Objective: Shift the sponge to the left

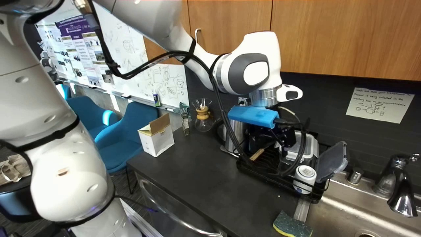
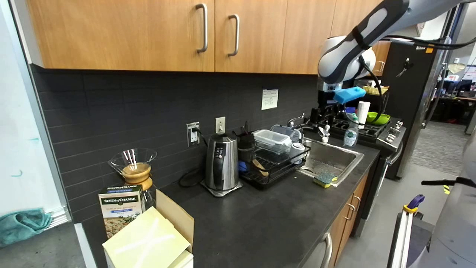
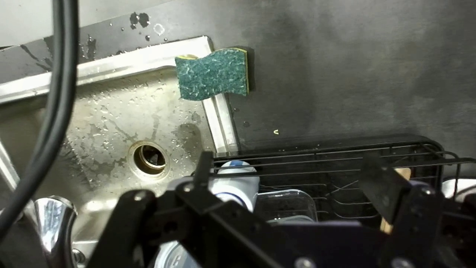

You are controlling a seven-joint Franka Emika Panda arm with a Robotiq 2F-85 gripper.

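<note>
The sponge is a wavy rectangular pad, dark green on top with yellow below. It lies flat across the sink's rim, partly on the counter and partly over the basin. It also shows in both exterior views, at the bottom edge and at the sink's near corner. My gripper is open and empty, its two black fingers wide apart. It hangs above the dish rack, apart from the sponge, which is farther up in the wrist view. In both exterior views the gripper is dark and its fingers are hard to make out.
A black dish rack holds a white cup and clear containers. The sink with its faucet adjoins it. A kettle and a cardboard box stand on the dark counter. Wooden cabinets hang above.
</note>
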